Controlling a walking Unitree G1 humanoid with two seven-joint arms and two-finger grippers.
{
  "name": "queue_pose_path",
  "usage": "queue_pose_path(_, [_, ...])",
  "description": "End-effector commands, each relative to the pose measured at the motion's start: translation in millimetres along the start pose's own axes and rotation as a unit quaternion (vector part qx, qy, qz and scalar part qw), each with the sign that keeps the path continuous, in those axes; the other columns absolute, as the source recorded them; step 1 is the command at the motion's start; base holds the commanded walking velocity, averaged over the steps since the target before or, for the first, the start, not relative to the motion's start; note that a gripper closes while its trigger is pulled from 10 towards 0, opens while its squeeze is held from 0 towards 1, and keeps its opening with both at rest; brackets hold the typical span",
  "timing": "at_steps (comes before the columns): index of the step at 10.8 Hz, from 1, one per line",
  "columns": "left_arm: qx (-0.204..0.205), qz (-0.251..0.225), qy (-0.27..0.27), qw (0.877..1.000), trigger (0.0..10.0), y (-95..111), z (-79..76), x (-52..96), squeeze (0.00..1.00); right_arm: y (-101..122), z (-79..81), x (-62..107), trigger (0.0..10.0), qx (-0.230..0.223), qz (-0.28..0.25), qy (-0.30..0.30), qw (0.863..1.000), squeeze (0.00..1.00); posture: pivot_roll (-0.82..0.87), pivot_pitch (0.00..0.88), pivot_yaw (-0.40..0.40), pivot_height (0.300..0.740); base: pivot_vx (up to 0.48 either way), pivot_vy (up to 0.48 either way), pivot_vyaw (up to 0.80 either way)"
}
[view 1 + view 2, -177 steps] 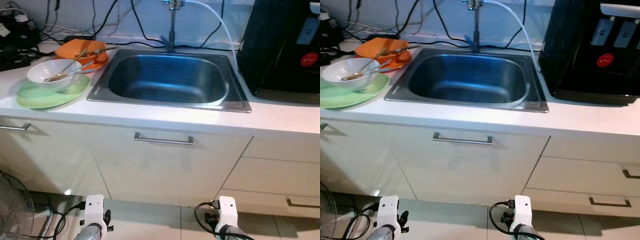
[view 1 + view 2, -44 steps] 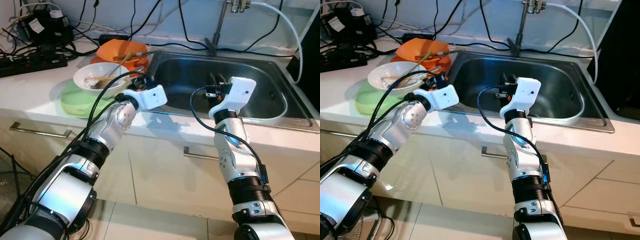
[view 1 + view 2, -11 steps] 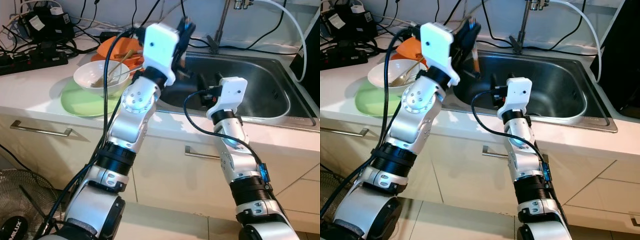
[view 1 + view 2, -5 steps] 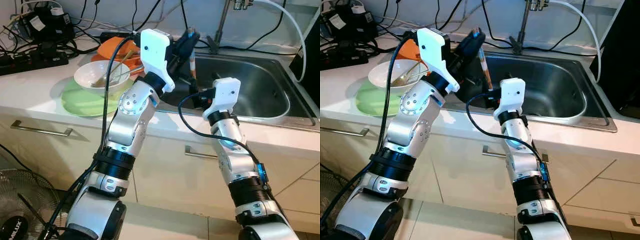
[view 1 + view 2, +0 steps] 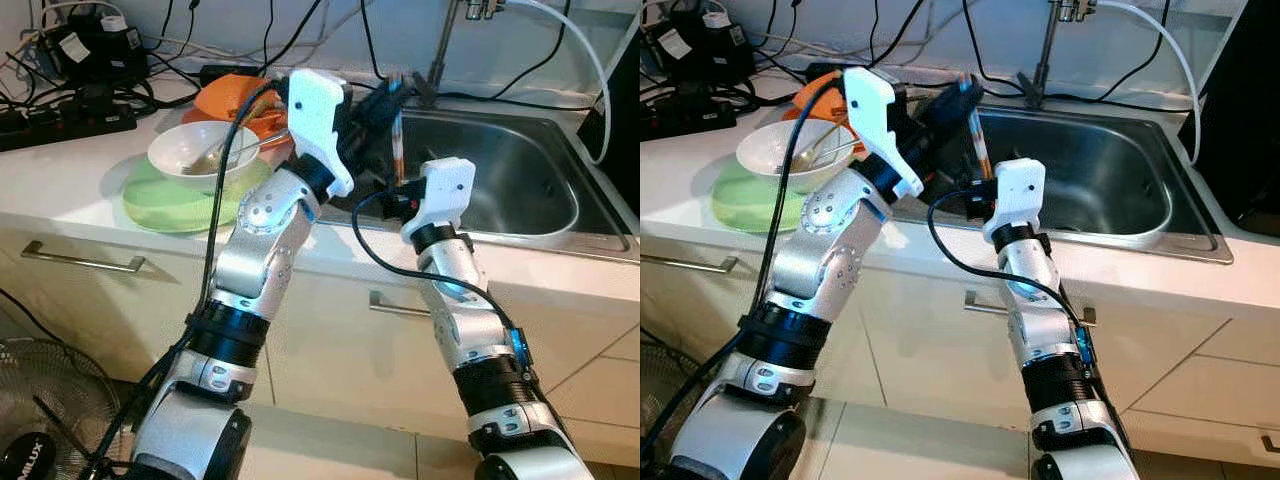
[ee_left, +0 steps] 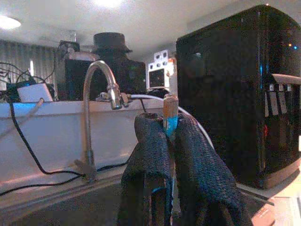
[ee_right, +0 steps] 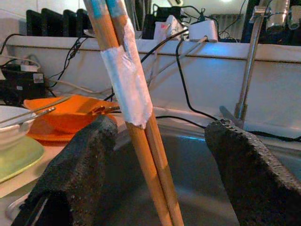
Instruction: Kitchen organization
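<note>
The left end effector pinches taped chopsticks upright over the sink's nine o'clock rim. The right end effector, fingers spread, brackets them. A handover seems intended; releasing early would drop them into the basin.

Head cameras look down on the sink (both arms included); wrist cameras peer closely along their jaws toward the faucet.

Even, bright overhead light fills the head views; the sink basin carries a bluish sheen. Wrist views are dimmer and grainier, with ceiling lamps glaring and near fingers soft.
</note>
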State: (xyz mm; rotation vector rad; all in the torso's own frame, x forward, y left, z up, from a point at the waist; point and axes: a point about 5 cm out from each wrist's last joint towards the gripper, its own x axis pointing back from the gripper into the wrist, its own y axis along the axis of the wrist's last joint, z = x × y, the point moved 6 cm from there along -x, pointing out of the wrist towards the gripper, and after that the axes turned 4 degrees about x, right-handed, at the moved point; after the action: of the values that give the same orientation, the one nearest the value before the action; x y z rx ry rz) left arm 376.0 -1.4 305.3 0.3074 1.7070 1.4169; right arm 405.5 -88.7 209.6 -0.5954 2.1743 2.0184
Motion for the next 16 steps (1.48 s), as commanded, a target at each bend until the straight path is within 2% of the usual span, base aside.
queue_pose_path(1, [0.001, 0.000, -0.013, 1.000, 10.0, 2.8, -3.9, 0.3, 0.00, 2.5, 0.6, -0.1, 10.0, 0.004, -0.003, 0.000, 1.000, 0.00, 0.15, 0.000, 0.003, 0.740, 0.000, 0.000, 0.00])
queue_pose_path(3, [-0.008, 0.006, -0.006, 1.000, 10.0, 1.3, -0.5, 2.3, 0.00, 3.0, -0.6, -1.7, 10.0, 0.004, -0.003, -0.002, 1.000, 0.00, 0.16, 0.000, -0.001, 0.740, 0.000, 0.000, 0.00])
queue_pose_path(4, [-0.005, 0.005, -0.011, 1.000, 10.0, 2.6, -2.4, 1.6, 0.00, 2.7, -1.3, -1.8, 8.9, 0.002, -0.002, -0.004, 1.000, 0.00, 0.16, 0.000, -0.001, 0.740, 0.000, 0.000, 0.00])
queue_pose_path(5, [-0.005, 0.006, -0.012, 1.000, 10.0, 2.7, -2.9, 1.3, 0.00, 3.8, -2.1, -2.6, 6.7, 0.002, -0.004, -0.006, 1.000, 0.00, 0.16, 0.000, 0.000, 0.740, 0.000, 0.000, 0.00])
queue_pose_path(6, [-0.004, 0.008, -0.012, 1.000, 10.0, 1.5, -2.8, 1.6, 0.00, 6.4, -3.9, -3.6, 0.0, 0.002, -0.008, -0.009, 1.000, 0.00, 0.16, 0.000, 0.000, 0.740, 0.000, 0.000, 0.00])
queue_pose_path(16, [-0.003, 0.011, -0.017, 1.000, 10.0, 0.3, -3.7, 0.9, 0.00, 3.9, -1.8, -3.0, 0.0, -0.003, -0.004, -0.006, 1.000, 0.00, 0.16, 0.000, 0.001, 0.740, 0.000, 0.000, 0.00])
